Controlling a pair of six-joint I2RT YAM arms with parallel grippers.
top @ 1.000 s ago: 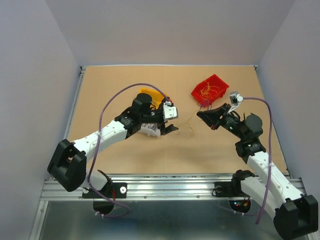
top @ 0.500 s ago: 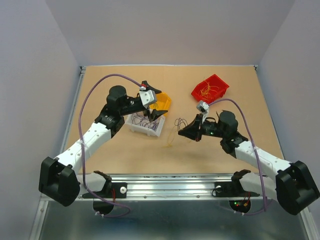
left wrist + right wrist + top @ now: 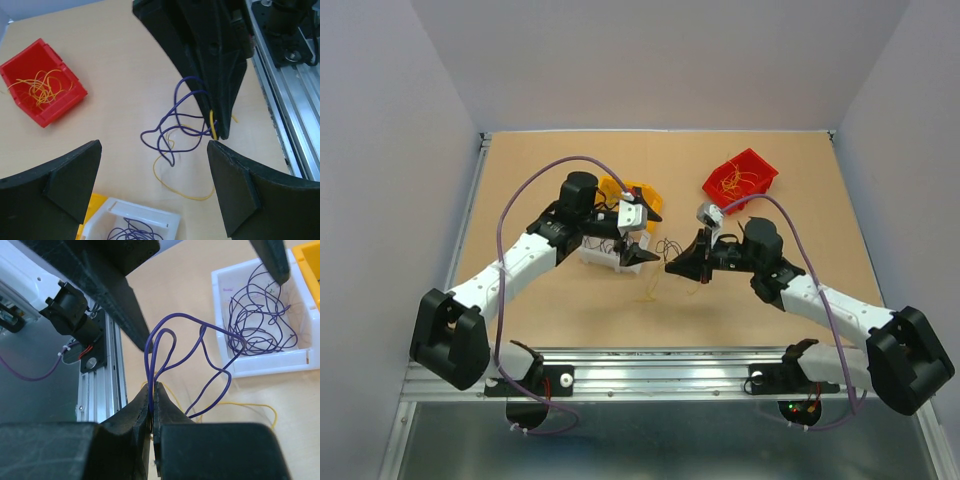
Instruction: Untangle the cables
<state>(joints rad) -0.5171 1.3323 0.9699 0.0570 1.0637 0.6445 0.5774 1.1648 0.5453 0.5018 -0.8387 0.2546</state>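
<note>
A loose tangle of purple cables (image 3: 175, 125) and one yellow cable (image 3: 180, 187) hangs from my right gripper (image 3: 152, 390), which is shut on them well above the table. In the top view the right gripper (image 3: 672, 268) is at mid-table with the purple cables (image 3: 666, 247) looping up from its tip. My left gripper (image 3: 154, 145) stands wide open facing those loops, nothing between its fingers. From above, the left gripper (image 3: 646, 235) hovers at the right end of the white bin (image 3: 600, 255).
The white bin (image 3: 260, 367) holds more purple wires. A yellow bin (image 3: 638, 194) sits behind it. A red bin (image 3: 740, 178) with yellow wires stands at the back right. The metal rail (image 3: 100, 375) runs along the near edge.
The right gripper carried the cables from beside the red bin to mid-table and edged left. The left gripper swung back and then came toward the hanging loops, still open.
</note>
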